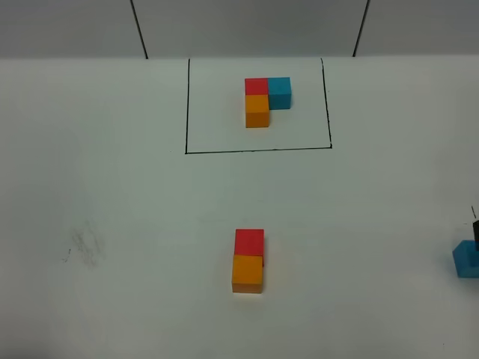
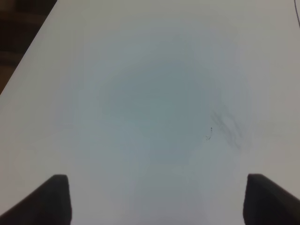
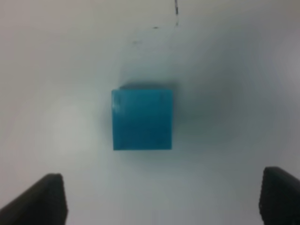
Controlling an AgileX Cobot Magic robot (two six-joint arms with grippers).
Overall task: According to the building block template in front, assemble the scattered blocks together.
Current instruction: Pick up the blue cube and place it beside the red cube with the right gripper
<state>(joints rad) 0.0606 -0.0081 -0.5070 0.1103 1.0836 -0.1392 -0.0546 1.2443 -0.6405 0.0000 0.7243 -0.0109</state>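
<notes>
The template (image 1: pixel 263 99) is a touching trio of red, blue and orange cubes inside a thin black drawn rectangle at the back of the table. In front, an unframed red cube (image 1: pixel 249 241) touches an unframed orange cube (image 1: pixel 248 273), red behind orange. The unframed blue cube (image 1: pixel 467 259) lies alone at the right edge of the high view. In the right wrist view it (image 3: pixel 142 119) sits on the table ahead of my open right gripper (image 3: pixel 161 199), between the lines of the two fingers and not touched. My left gripper (image 2: pixel 157 199) is open and empty over bare table.
A faint grey smudge (image 1: pixel 84 247) marks the white table at the left; it also shows in the left wrist view (image 2: pixel 227 126). The table's left edge (image 2: pixel 28 51) shows there too. A grey wall with two dark vertical lines stands behind the table.
</notes>
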